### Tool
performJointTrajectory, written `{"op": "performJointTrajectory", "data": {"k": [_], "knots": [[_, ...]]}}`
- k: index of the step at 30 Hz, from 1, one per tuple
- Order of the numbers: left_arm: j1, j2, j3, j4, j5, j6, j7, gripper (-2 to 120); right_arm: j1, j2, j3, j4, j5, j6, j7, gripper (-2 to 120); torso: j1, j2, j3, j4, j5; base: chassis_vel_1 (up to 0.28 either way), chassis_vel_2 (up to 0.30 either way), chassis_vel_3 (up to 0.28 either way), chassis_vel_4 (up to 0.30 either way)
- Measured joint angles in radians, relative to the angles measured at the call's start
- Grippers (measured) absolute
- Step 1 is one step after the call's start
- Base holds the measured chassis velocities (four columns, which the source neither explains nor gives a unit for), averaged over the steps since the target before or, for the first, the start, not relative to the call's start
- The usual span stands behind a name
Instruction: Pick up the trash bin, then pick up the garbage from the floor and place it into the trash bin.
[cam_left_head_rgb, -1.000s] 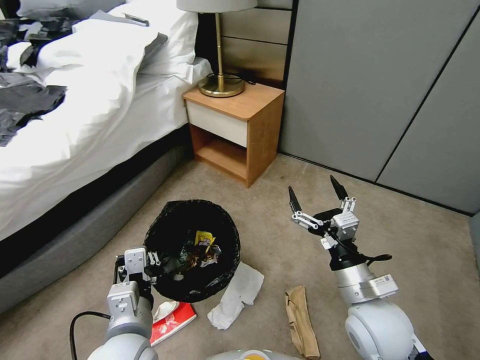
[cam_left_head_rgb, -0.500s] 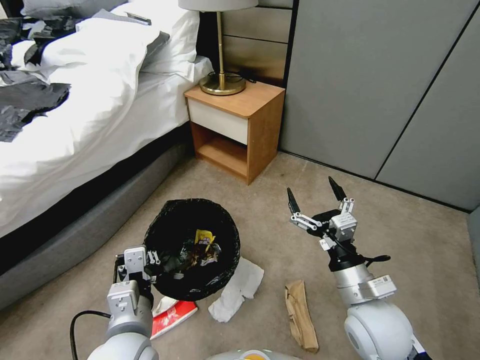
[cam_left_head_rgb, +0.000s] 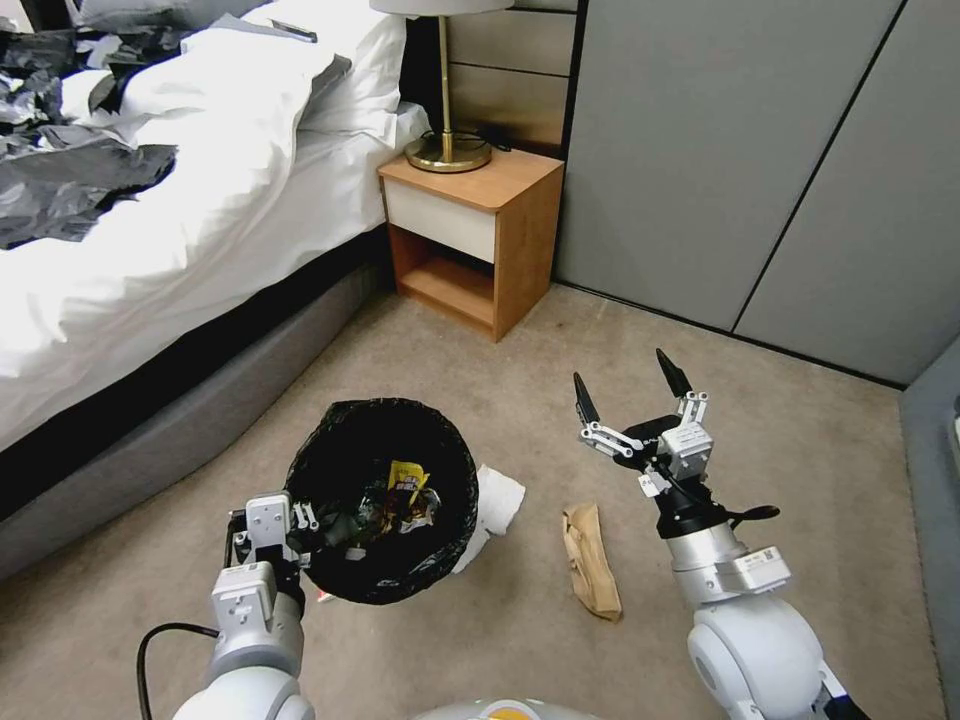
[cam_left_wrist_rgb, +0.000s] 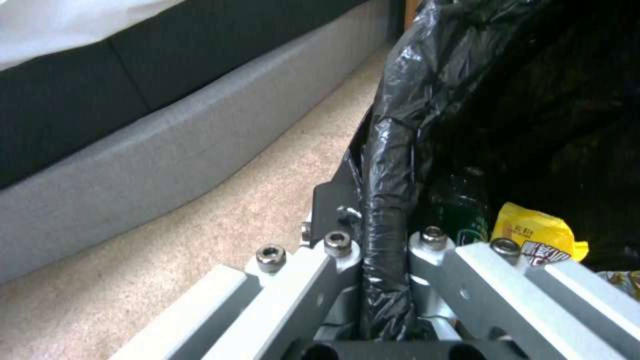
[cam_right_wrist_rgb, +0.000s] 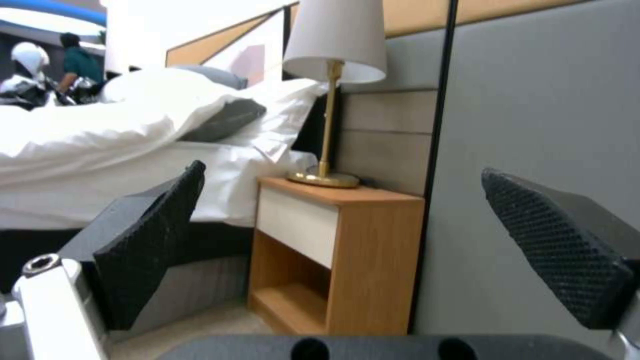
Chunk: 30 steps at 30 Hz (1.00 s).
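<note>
Lower left of the head view, the left gripper (cam_left_head_rgb: 300, 527) is clamped on the bagged rim of the trash bin (cam_left_head_rgb: 380, 497), so collecting is the step in hand. The right gripper (cam_left_head_rgb: 630, 392) hangs wide open and empty, lower centre-right. The brown paper bag (cam_left_head_rgb: 589, 558) probably comes next, on open carpet between them; the white tissue (cam_left_head_rgb: 493, 500) touches the bin's side.

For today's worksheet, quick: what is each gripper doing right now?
Left gripper: closed on the trash bin at its bag-covered rim.
Right gripper: open, holding nothing, raised above the floor.
</note>
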<state>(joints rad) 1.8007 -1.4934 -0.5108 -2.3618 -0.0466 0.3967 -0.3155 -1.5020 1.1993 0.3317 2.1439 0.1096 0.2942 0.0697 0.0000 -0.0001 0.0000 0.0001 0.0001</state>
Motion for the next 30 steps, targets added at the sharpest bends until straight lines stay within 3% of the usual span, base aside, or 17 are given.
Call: {"op": "performJointTrajectory", "data": {"k": [10, 13, 22, 30], "knots": [[0.000, 0.000, -0.005, -0.003, -0.001, 0.001, 0.000, 0, 0.103, -0.062, -0.106, -0.103, 0.037, -0.177, 0.082, 100, 0.000, 0.000, 0.000, -0.0001, -0.0003, -0.026, 0.008, 0.024, -0.014], [-0.001, -0.002, -0.003, -0.003, 0.001, 0.002, 0.000, 0, 0.162, -0.079, -0.160, -0.172, 0.137, -0.338, 0.104, 100, 0.000, 0.000, 0.000, 0.0001, -0.0004, 0.000, 0.000, 0.000, 0.000], [-0.008, -0.003, 0.001, 0.010, 0.003, 0.004, 0.000, 0, 0.239, -0.041, -0.239, -0.326, 0.245, -0.592, 0.112, 100, 0.000, 0.000, 0.000, 0.0000, -0.0001, 0.000, 0.000, 0.000, 0.000], [-0.009, -0.002, 0.000, 0.012, 0.003, 0.006, 0.002, 0, 0.261, -0.026, -0.278, -0.503, 0.199, -0.659, 0.051, 100, 0.000, 0.000, 0.000, -0.0001, -0.0001, 0.000, 0.000, 0.000, 0.000]]}}
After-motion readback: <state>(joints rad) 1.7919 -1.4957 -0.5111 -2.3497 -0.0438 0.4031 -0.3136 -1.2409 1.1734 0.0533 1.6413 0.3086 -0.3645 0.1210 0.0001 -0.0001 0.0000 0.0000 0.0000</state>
